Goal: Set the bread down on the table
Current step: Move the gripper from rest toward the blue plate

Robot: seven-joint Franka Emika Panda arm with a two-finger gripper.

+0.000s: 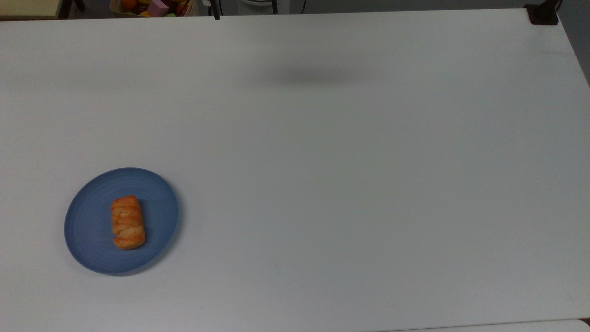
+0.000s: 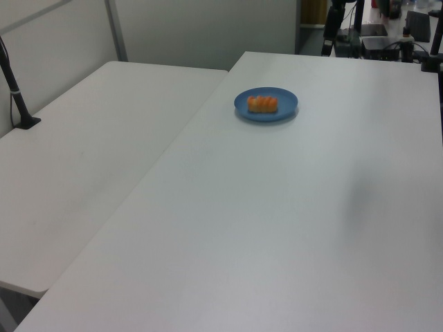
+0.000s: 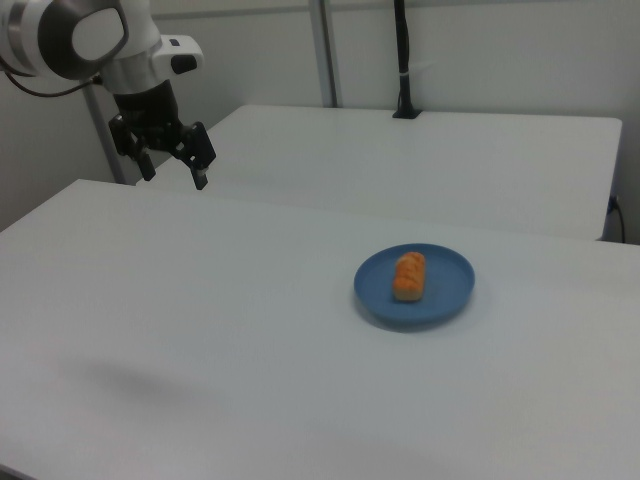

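The bread, a small golden-orange roll with pale ridges, lies on a round blue plate at the top view's lower left. The plate rests on the white table. In the left view the bread and plate sit at the far end of the table. In the right view the bread lies on the plate, right of centre on the table. My gripper hangs high at the right view's upper left, far from the plate, open and holding nothing.
A second white table adjoins the first, with a black pole clamped to it. A black clamp sits at the top view's upper right corner. A bin of colourful items stands beyond the far edge.
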